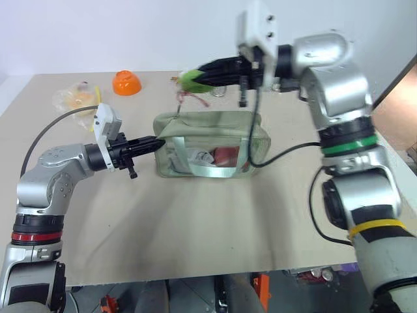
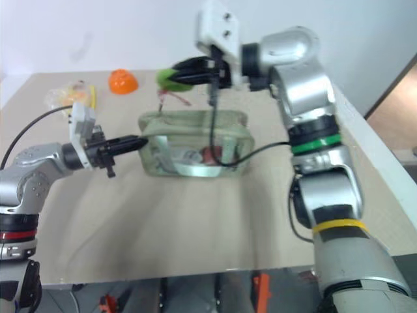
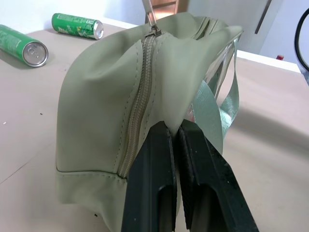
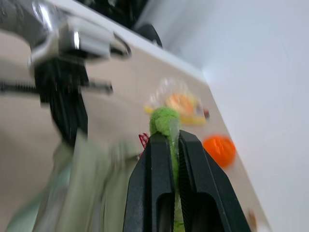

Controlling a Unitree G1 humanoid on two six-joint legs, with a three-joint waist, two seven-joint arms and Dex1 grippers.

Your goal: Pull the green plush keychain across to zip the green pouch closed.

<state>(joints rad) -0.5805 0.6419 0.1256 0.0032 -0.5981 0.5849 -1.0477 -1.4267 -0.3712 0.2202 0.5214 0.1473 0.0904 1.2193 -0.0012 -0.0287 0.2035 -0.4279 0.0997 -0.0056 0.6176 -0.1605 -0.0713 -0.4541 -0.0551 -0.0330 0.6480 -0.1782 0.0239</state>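
The green pouch [image 1: 212,145] stands in the middle of the table, with its clear side panel facing me. My left gripper [image 1: 158,143] is shut on the fabric at the pouch's left end, just beside the zip [image 3: 140,96]. My right gripper [image 1: 205,73] hangs above the middle of the pouch's back edge, pointing left. It is shut on the green plush keychain [image 1: 192,79], whose fuzzy tip [image 4: 164,121] sticks out past the fingers. A bit of red thread [image 1: 189,96] dangles below it towards the pouch.
An orange bowl [image 1: 127,83] and a crinkly clear bag with yellow contents [image 1: 78,98] lie at the back left of the table. Two green drink cans [image 3: 77,25] lie on the table beyond the pouch. Bare tabletop [image 1: 195,222] stretches in front of the pouch.
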